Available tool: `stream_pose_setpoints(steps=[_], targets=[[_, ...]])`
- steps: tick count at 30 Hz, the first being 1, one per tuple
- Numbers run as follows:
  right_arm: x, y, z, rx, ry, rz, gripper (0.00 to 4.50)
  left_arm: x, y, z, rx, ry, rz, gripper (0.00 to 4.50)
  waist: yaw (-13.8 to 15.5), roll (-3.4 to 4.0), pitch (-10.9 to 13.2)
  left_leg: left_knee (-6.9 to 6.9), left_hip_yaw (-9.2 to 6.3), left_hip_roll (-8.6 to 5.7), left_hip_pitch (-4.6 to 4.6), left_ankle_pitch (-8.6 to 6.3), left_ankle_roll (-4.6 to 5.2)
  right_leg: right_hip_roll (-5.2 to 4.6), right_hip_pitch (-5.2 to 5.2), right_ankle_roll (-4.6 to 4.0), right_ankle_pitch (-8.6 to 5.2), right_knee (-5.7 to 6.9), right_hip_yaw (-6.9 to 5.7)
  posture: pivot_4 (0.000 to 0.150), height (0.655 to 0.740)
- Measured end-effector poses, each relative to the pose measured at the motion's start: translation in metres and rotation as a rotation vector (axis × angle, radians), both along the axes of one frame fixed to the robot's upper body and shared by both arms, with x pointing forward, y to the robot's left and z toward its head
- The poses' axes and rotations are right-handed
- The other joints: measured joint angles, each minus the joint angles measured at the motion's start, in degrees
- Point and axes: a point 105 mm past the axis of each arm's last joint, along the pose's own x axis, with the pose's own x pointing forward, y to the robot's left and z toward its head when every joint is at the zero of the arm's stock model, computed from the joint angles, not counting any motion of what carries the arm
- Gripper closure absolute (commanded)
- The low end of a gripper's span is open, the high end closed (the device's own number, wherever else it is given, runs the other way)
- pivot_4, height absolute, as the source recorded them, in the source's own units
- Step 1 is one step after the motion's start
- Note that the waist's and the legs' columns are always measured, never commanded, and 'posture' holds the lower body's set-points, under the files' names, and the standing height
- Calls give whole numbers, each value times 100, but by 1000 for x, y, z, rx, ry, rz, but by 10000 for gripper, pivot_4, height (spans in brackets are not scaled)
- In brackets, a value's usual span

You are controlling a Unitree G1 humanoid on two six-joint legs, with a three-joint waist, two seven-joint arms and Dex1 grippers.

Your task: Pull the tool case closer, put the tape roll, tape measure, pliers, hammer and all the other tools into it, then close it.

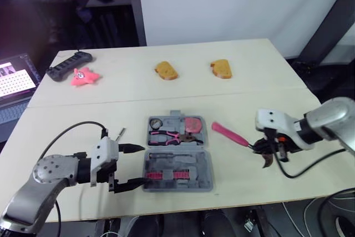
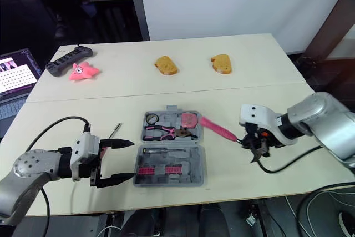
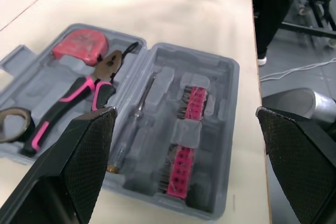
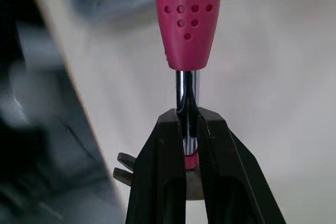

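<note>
Left claw (image 1: 136, 165): spread, hovering at the near-left corner of the case (image 1: 206, 182); keep it clear. The case lies open mid-table (image 1: 249, 81). Far half: tape roll (image 1: 156, 122), pliers (image 1: 169, 136), tape measure (image 1: 193, 124). Near half: screwdriver (image 3: 134, 124), bits (image 1: 166, 175). Right of the case, the right claw (image 4: 187, 121) pinches the hammer (image 1: 230, 135) by its shank. Carry it level over a free recess before releasing.

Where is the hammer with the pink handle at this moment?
In the head views, the pink-handled steel hammer is held above the table on the robot's right side, just right of the grey plastic tool case, which is open. The right hand clamps its metal shaft.
</note>
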Motion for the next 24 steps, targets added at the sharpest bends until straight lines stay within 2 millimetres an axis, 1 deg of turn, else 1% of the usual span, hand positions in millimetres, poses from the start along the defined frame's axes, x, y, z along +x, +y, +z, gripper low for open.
stream_pose_setpoints(steps=[2,3,4,6,7,9,13,16,18,19,21,23,24], targets=[[4,1,-8,85,34,-208,44373,1,0,-2,3,7,-6,0,27,-4,-2,3,-2,-7,-8,0,-1,-2,-6,13,9,0,0,1500,7400],[4,-3,-16,116,49,-308,44373,1,0,-3,5,8,-11,0,73,-4,-2,2,-6,-20,-12,0,-1,-3,-7,13,9,0,0,1500,7400],[2,-9,-29,142,68,-408,44373,1,0,-3,5,9,-13,0,141,-9,-5,-2,-10,-22,-16,0,-1,-5,-9,15,10,-3,-3,1500,7400],[-3,-15,-52,172,101,-541,44373,1,2,-6,8,14,-13,0,200,-5,-3,1,-11,-22,-40,2,-3,-10,-30,16,11,-2,2,1500,7400],[-6,-14,-61,183,114,-580,44373,1,2,-6,11,12,-15,0,205,-3,-4,5,-7,-25,-55,4,-6,-12,-45,31,19,-2,4,1500,7400],[-7,-11,-71,216,101,-646,44373,1,2,-6,12,8,-19,0,199,-1,-4,13,-4,-26,-67,8,-11,-12,-56,34,30,-1,7,1500,7400],[-6,-6,-80,226,43,-760,44373,0,2,-6,10,2,-22,0,125,-5,-9,18,-7,-26,-54,10,-13,-4,-37,27,39,-2,5,1500,7400],[0,-2,-88,220,40,-834,44373,0,2,-6,10,2,-22,0,110,-11,-12,14,-7,-25,-29,9,-11,0,-14,27,38,-3,4,1500,7400],[4,-2,-93,206,52,-878,35713,0,2,-6,10,2,-21,0,111,-11,-12,12,-7,-25,-26,9,-10,2,-13,27,38,-2,4,1500,7400],[4,-2,-95,203,59,-892,32333,0,2,-7,11,2,-20,0,113,-11,-12,12,-8,-25,-26,9,-10,2,-13,27,38,-2,4,1500,7400],[5,3,-95,218,68,-897,22798,0,2,-7,10,2,-19,0,105,-20,-19,10,-6,-24,-11,9,-9,3,1,28,38,-3,5,1500,7400],[5,6,-96,225,76,-901,12349,0,2,-6,11,2,-18,0,107,-33,-33,8,-6,-23,8,7,-6,4,26,28,38,-10,4,1500,7400],[5,6,-95,227,72,-905,8422,0,2,-7,11,3,-17,0,112,-37,-39,9,-7,-23,10,7,-5,4,30,28,37,-12,4,1500,7400]])
